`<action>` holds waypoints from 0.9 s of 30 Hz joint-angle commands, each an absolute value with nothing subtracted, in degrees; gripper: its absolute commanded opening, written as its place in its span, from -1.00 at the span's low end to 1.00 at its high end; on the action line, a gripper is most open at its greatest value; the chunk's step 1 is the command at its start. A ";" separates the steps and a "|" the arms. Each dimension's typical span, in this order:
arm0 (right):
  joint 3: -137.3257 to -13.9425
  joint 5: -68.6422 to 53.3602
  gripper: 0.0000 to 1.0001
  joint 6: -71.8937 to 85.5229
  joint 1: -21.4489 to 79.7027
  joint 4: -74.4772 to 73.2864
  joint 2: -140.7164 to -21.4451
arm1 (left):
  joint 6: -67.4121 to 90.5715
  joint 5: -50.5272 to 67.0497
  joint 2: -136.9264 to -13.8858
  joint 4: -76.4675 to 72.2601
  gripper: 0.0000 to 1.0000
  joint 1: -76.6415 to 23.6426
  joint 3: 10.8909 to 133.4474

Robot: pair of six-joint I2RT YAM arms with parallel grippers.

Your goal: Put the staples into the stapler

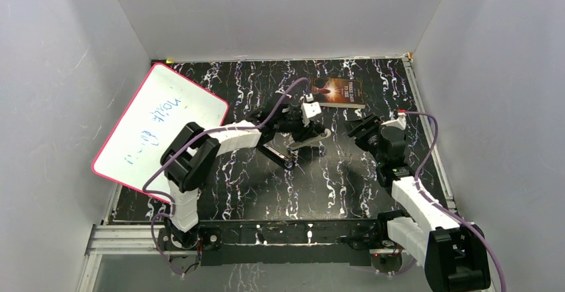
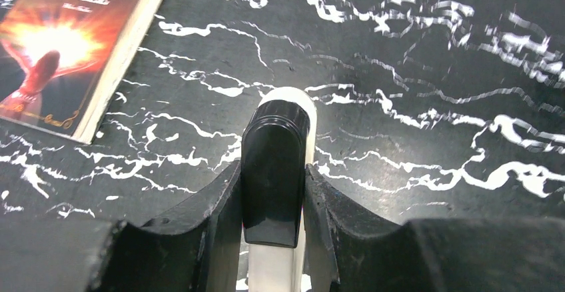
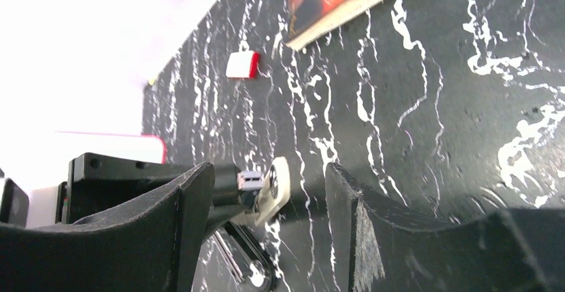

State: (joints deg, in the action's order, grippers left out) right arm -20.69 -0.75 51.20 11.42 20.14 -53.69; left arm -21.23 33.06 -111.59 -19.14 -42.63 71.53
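The stapler (image 1: 308,139) is held in the air over mid table. A separate black object (image 1: 276,153) lies on the mat and the whole white, black-capped stapler is raised. My left gripper (image 1: 303,122) is shut on the stapler's body, with its fingers (image 2: 220,205) pressed on both sides. My right gripper (image 1: 360,134) is open and empty, just right of the stapler, which shows between its jaws in the right wrist view (image 3: 270,189). A small silvery-grey piece (image 3: 251,180) sits at the stapler's open end. I cannot tell whether it is staples. No loose staple strip shows.
A paperback book (image 1: 338,92) lies at the back centre. A pink-rimmed whiteboard (image 1: 160,129) leans at the left. A small white and red block (image 3: 241,64) lies on the mat beyond the stapler. White walls enclose the black marbled mat (image 1: 346,179).
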 commanded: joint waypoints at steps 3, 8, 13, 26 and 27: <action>-21.49 0.32 0.40 55.02 11.02 30.86 -56.83 | -2.84 28.64 -101.67 -44.61 -1.00 -42.08 62.93; -24.30 -6.21 0.41 55.07 11.03 35.24 -62.82 | -0.73 28.57 -101.12 -45.76 -1.00 -42.10 62.40; -27.02 -12.71 0.42 54.02 11.00 38.29 -67.53 | -0.32 29.77 -101.84 -45.85 -1.00 -42.09 63.20; -29.61 -14.49 0.39 53.94 11.04 40.11 -73.92 | 2.07 32.61 -102.72 -47.42 -1.00 -42.15 64.50; -29.77 -15.05 0.38 54.04 11.06 40.27 -74.52 | 2.19 32.64 -102.86 -47.52 -1.00 -42.18 64.59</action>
State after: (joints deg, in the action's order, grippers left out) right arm -26.65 -12.69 54.26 11.25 36.23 -72.88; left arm 0.78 30.48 -105.45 -40.99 -42.17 61.95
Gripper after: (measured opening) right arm 0.700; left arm 0.316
